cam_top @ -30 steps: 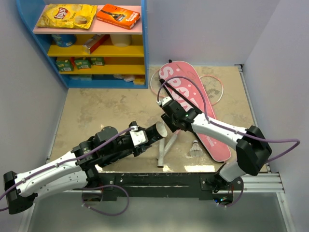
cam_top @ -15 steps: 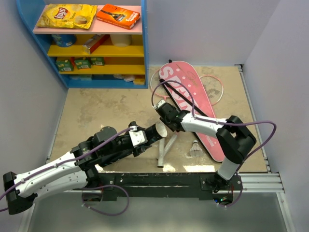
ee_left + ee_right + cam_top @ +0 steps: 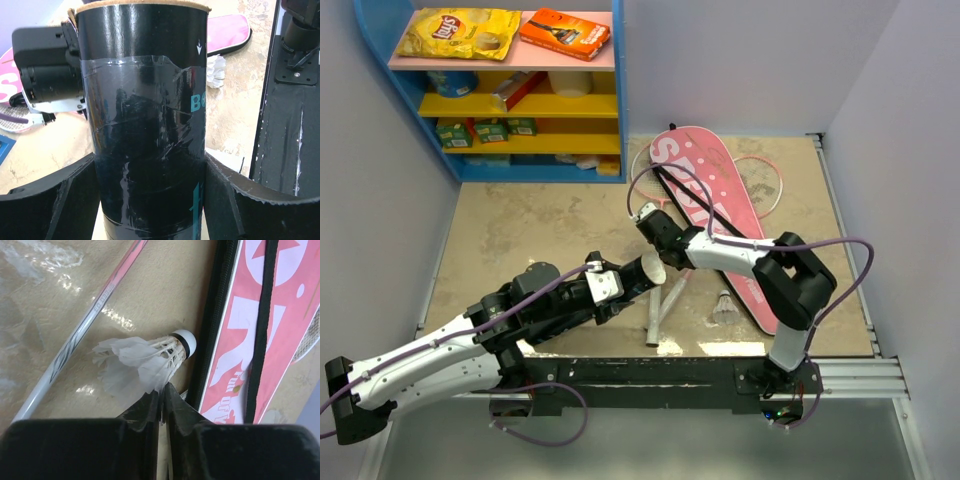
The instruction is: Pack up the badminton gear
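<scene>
The worktop [image 3: 520, 230] carries the pink racket bag [image 3: 692, 160] aslant from the far edge down toward the near right corner. The rackets [image 3: 658, 312] lie partly under it, handles pointing at the middle of the near edge. Above that middle stretch the left gripper [image 3: 150, 200] has its jaws spread wide and clamped on the black shuttlecock tube [image 3: 145, 125]. The tube is lifted off the worktop, its open mouth aimed toward the far right. Just beyond the mouth the right gripper [image 3: 161, 397] is closed to a thin slit. It appears to pinch only the edge of the feather skirt of a shuttlecock [image 3: 145, 360], whose cork points toward the bag. The step in hand looks like feeding this shuttlecock into the tube. To do it well, hold the tube steady with its mouth tipped up. Turn the right wrist until the cork leads and lines up with the tube's axis. Move slowly, since so slight a hold could slip or bend a feather, and let go only once the cork is inside the rim. Another shuttlecock [image 3: 724, 308] lies near the near edge, beside the bag's lower end.
</scene>
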### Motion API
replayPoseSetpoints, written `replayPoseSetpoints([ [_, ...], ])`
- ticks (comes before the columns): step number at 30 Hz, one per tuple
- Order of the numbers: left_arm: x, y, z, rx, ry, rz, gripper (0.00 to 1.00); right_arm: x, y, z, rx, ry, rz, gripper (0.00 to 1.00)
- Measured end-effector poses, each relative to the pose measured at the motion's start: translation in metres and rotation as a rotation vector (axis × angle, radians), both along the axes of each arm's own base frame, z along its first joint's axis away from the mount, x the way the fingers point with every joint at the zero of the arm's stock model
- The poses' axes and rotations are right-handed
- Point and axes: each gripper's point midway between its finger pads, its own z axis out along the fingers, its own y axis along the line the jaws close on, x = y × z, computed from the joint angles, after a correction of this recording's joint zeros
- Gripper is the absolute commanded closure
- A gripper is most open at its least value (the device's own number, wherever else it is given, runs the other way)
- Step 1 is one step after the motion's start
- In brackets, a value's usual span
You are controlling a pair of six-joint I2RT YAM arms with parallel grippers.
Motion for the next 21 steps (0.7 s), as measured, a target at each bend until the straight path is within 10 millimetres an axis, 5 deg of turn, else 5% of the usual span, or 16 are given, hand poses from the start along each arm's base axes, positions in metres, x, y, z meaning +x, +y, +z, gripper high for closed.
replayPoseSetpoints([
  [6, 0.000, 0.000, 0.000, 0.000, 0.001, -0.001, 1.00, 0.006, -0.004, -0.001, -0.041, -0.026, -0.028, 1.00],
  [11, 0.000, 0.000, 0.000, 0.000, 0.000, -0.001, 1.00, 0.007, -0.006, 0.018, 0.000, -0.066, -0.059, 1.00],
  [21, 0.000, 0.000, -0.001, 0.001, 0.001, -0.001, 1.00, 0.008, 0.003, 0.157, 0.330, -0.270, -0.133, 1.00],
])
